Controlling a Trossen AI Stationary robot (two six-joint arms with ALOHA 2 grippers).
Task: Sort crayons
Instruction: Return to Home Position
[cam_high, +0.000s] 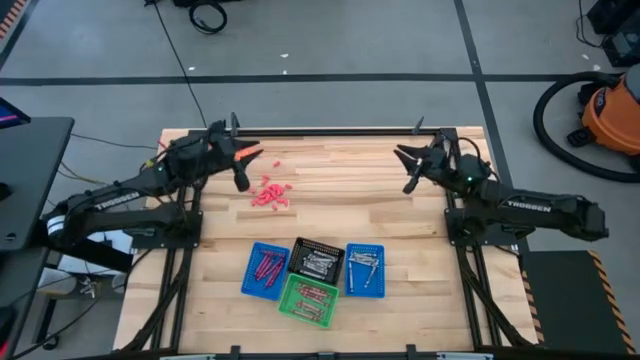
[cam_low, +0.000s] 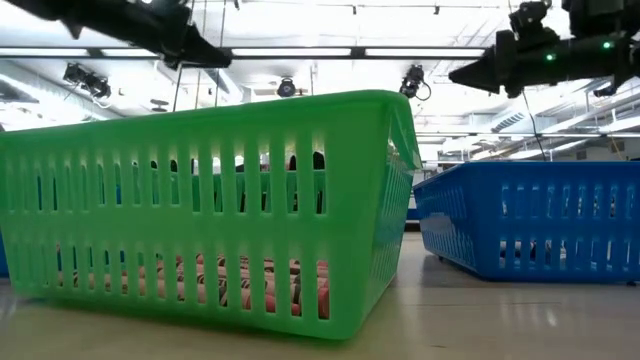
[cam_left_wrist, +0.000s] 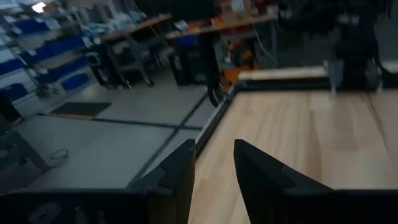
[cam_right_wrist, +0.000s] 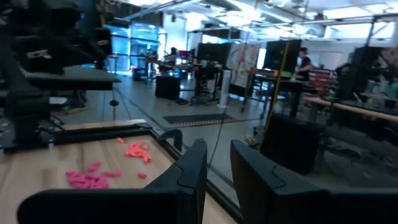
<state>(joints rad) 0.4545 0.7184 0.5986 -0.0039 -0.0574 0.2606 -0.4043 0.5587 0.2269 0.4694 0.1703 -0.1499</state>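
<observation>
L gripper (cam_left_wrist: 213, 165) & R gripper (cam_right_wrist: 217, 165) hang raised, jaws slightly spread w/ nothing held, prob. parked clear of the loose crayons (cam_high: 271, 193).

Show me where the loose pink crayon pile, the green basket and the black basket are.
loose pink crayon pile (cam_high: 271, 193), high view, middle of the heap.
green basket (cam_low: 200, 125), low view, upper band of its front wall.
black basket (cam_high: 318, 243), high view, rim edge nearest the crayon pile.
</observation>
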